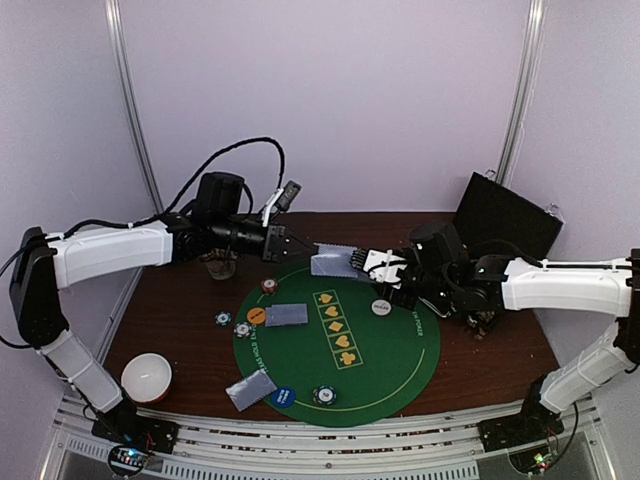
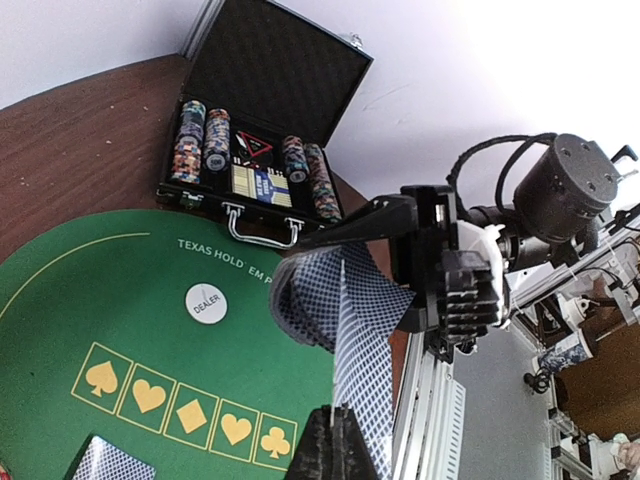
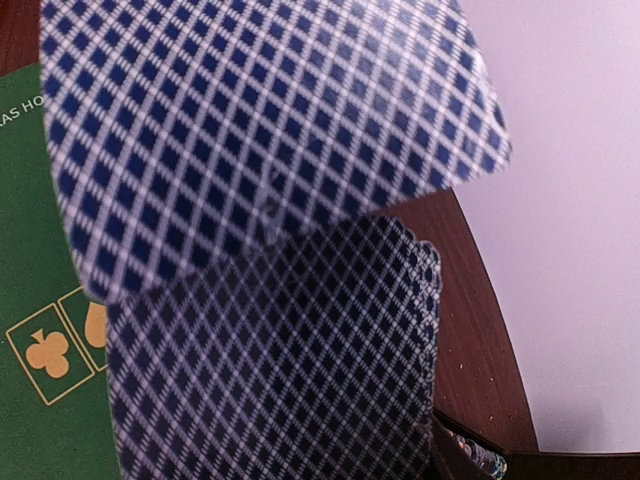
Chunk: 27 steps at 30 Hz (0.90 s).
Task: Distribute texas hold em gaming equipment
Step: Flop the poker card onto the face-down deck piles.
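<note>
Right gripper [image 1: 358, 262] is clamped on the card deck [image 1: 328, 263] over the green mat [image 1: 390, 370]. Left gripper [image 1: 292, 243] pinches a single card [image 2: 358, 380].

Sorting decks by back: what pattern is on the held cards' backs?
Blue-and-white diamond lattice on the cards, clearest in the right wrist view.

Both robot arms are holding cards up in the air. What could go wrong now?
1. The stack of cards in the right fingers is bent into a curve, so it might spring loose and scatter over the green mat.
2. The left fingers pinch a single card only by its edge. It may slip, or drag extra cards out with it.
3. Falling cards could land on the dealer button nearby.
</note>
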### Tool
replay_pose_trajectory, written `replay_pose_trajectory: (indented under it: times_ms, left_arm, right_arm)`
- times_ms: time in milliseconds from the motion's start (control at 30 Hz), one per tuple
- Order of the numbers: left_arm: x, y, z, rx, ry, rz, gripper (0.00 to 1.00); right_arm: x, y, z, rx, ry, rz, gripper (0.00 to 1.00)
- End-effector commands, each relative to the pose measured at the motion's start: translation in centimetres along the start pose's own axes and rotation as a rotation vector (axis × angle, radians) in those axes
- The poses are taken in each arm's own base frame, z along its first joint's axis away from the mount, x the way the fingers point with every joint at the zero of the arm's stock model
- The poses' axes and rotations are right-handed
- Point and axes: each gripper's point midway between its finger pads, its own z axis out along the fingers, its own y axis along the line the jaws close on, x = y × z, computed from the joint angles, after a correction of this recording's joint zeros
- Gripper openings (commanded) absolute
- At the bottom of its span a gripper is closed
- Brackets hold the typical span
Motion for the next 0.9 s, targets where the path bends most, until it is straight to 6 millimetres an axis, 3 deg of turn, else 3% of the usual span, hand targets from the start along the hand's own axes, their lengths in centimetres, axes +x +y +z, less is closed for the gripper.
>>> replay_pose_trajectory:
  times_ms: [0, 200, 600, 867]
  left_arm:
    - [-2.1, 0.3, -2.1, -0.003, -0.099, -0.016, 0.00]
    - [-2.3, 4.8, -3.9, -0.130, -0.173, -0.130, 0.00]
    - [-1.1, 7.6, -2.5, -0.177, -0.156, -0.183, 0.00]
    - [0.1, 12.7, 0.6, -0.235, -0.143, -0.268, 0.00]
  right_arm:
    - [-0.3, -1.5, -1.2, 0.047, -0.032, 0.039, 0.47]
    - [0.4, -2.3, -1.9, 0.073, -0.025, 0.050, 0.47]
    - [0.7, -2.6, -2.8, 0.087, -0.021, 0.059, 0.47]
    - [0.9, -2.5, -2.8, 0.081, -0.018, 0.061, 0.47]
